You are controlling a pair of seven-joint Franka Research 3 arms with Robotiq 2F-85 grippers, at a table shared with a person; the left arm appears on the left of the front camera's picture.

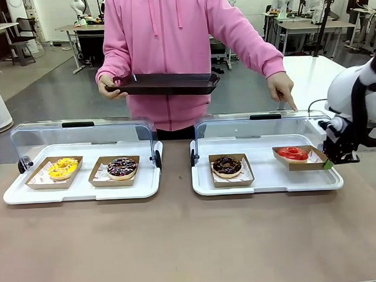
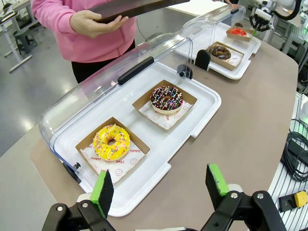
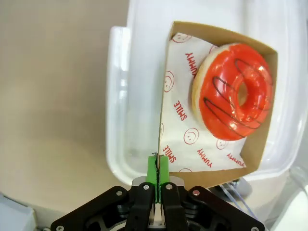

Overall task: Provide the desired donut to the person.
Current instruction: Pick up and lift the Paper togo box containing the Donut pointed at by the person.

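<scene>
Beyond the brown table (image 1: 180, 241) stretches a glossy grey floor (image 1: 55, 90), with a white table (image 1: 322, 79) behind its right end and desks (image 1: 308, 26) and a chair (image 1: 26, 26) farther back.

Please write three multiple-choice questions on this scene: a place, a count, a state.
1. Where is the red donut?
A) right white tray
B) left white tray
C) dark tray

2. How many donuts are on the table?
A) three
B) four
C) five

3. The right tool is:
A) open
B) shut on icing
C) shut on the cardboard box

1 A, at its right end.
2 B: yellow donut, sprinkled donut, chocolate donut, red one.
3 C, jaws pinch the box wall.
</scene>
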